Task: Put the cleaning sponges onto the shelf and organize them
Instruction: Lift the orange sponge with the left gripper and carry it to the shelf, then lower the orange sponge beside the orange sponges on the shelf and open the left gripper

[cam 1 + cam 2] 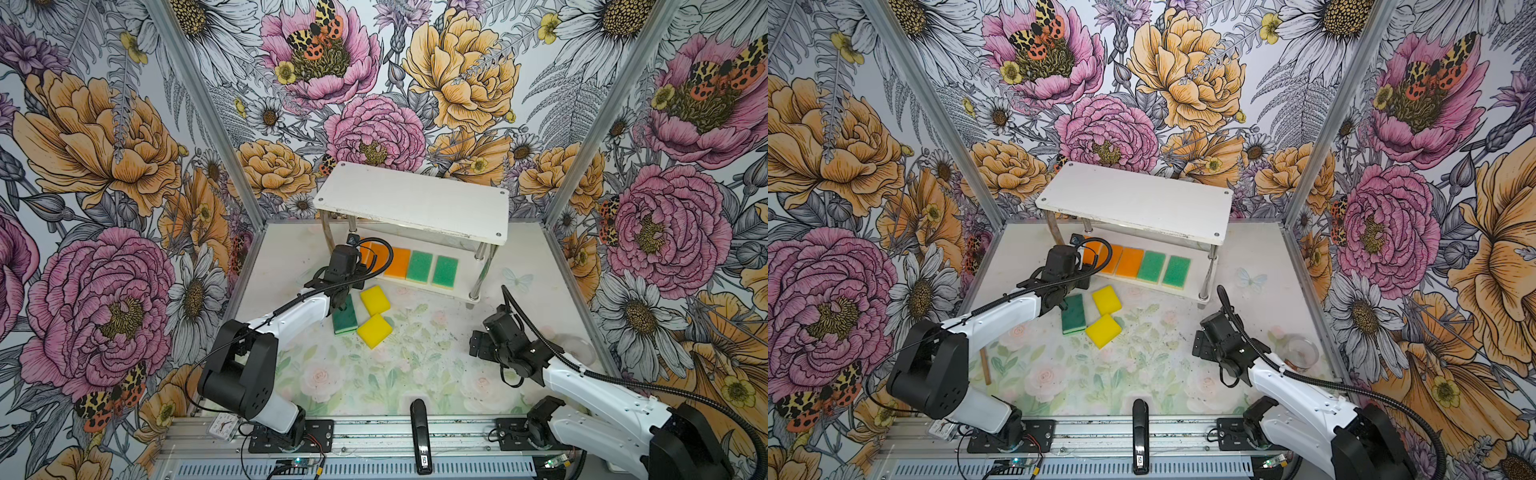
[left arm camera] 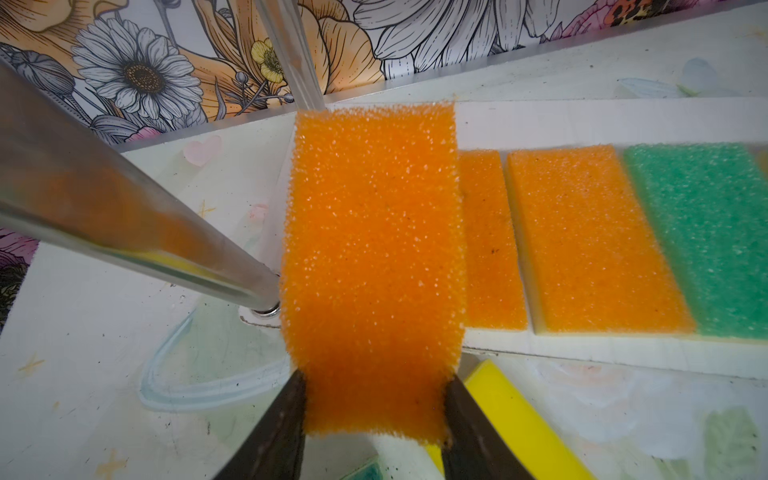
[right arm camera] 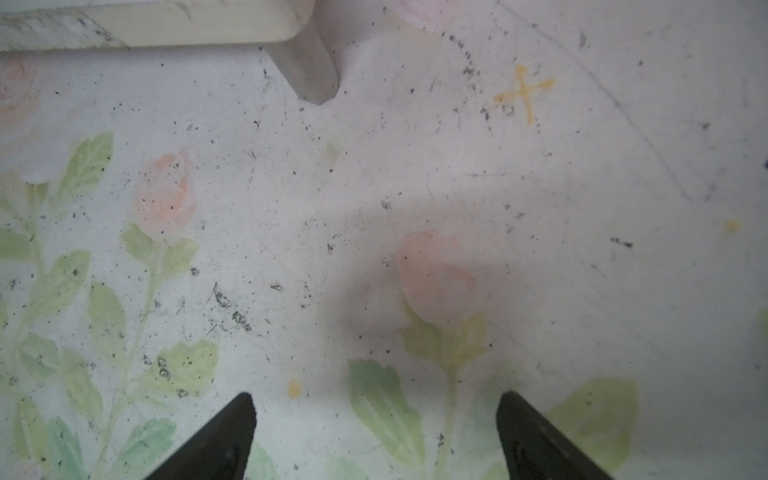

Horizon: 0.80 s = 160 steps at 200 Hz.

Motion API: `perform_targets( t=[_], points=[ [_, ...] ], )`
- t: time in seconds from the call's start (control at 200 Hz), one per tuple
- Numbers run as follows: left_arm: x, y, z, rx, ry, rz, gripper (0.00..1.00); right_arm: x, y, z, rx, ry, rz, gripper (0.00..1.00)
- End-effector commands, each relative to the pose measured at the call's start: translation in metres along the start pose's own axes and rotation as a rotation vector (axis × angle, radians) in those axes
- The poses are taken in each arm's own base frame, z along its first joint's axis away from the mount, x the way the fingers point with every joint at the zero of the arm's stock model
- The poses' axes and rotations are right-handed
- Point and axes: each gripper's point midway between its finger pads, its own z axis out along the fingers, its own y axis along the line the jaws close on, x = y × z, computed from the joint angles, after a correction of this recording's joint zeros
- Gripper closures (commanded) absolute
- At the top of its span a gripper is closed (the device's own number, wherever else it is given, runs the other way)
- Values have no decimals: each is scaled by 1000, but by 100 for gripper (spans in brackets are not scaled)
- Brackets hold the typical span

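Left arm [image 1: 299, 313]: rises from its base at the front rail, white forearm slanting forward and inward.

Left gripper [image 2: 376, 378]: dark fingers [image 2: 282, 419] pinched on the near end of an orange sponge [image 2: 374, 249], one on each side. The sponge sticks out ahead of them.

Right arm [image 1: 582, 382]: comes in from the front right corner, forearm angled inward.

Right gripper [image 3: 376, 397]: aimed downward, jaws spread wide, nothing between them, touching nothing.

Shelf's lower board [image 2: 582, 347]: 2 orange sponges [image 1: 397, 262], 2 green sponges [image 1: 419, 267].
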Motion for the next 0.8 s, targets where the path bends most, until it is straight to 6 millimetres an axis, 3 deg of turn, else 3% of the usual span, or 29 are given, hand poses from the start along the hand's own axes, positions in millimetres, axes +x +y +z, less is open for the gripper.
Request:
perform_targets(
  t=[0.0,0.36,0.796],
  points=[
    [-10,11,5,-52,-20,13,50,-14,8,-5,-20,-33,-1,7],
    [-18,18,14,-108,-5,53,50,-13,7,-6,-23,-36,1,7],
    [-10,33,25,-105,25,58,50,-12,7,-6,-23,-34,1,7]
  ],
)
